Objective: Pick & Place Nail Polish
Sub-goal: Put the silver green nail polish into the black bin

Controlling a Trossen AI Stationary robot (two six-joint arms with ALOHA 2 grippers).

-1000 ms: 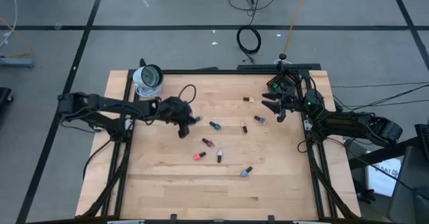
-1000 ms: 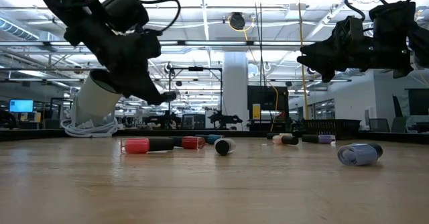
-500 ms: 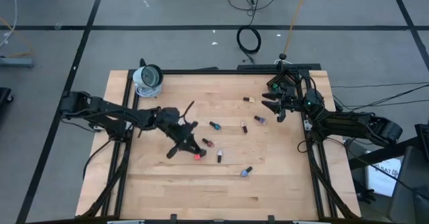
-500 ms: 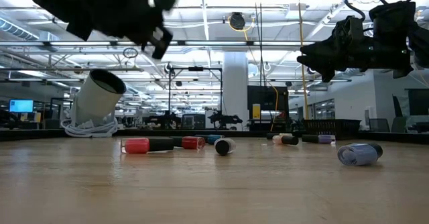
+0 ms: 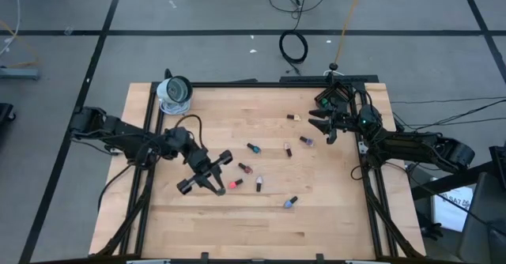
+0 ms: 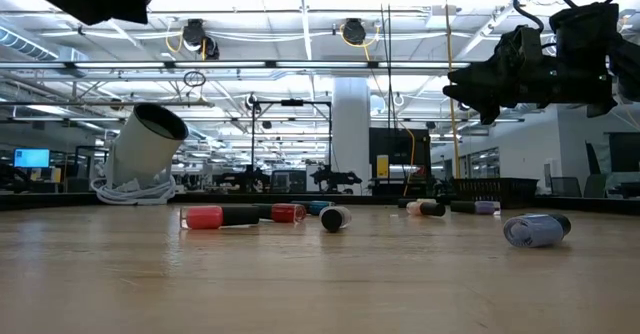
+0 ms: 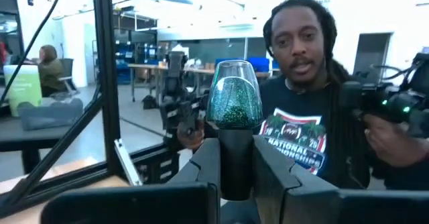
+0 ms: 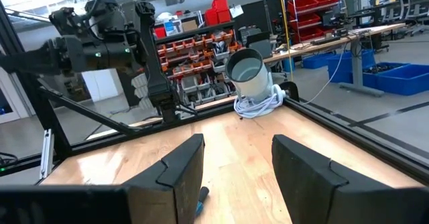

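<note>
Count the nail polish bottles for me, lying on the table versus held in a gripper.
Lying on the table: 8
Held in the left gripper, a green glitter bottle: 1
Total: 9

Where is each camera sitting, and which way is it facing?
High: overhead, looking straight down on the table, both arms reaching in.
Low: at tabletop height, level across the scattered bottles; the right gripper hangs upper right.
Left wrist: past the left gripper, shut on a green bottle, towards a person.
Right wrist: past the open right gripper, across the table to the white cup.
Shared: the high, low and right wrist views all show that cup.
</note>
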